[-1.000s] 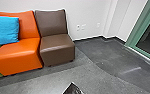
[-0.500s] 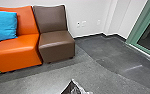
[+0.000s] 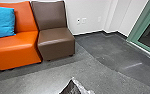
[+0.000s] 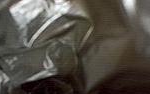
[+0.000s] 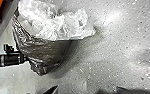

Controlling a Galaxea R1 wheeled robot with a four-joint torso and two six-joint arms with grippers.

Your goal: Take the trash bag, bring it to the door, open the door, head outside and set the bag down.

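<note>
Head view, open floor (image 3: 101,55) past seat's (image 3: 57,42) edge, right wrist view, left gripper (image 5: 26,59) at trash bag (image 5: 46,50), grips unclear

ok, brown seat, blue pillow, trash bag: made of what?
Brown seat: leather or vinyl, can't tell which; smooth, with a soft sheen.
Blue pillow: probably fabric; matte, lightly creased.
Trash bag: looks like thin plastic film; crinkled, with glossy highlights.

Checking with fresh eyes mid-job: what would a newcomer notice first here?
Probably the bright blue cushion against the orange seat, at the head view's left, with a brown seat beside it. Next, the dark trash bag, large in the right wrist view, with crumpled whitish plastic at one end.
</note>
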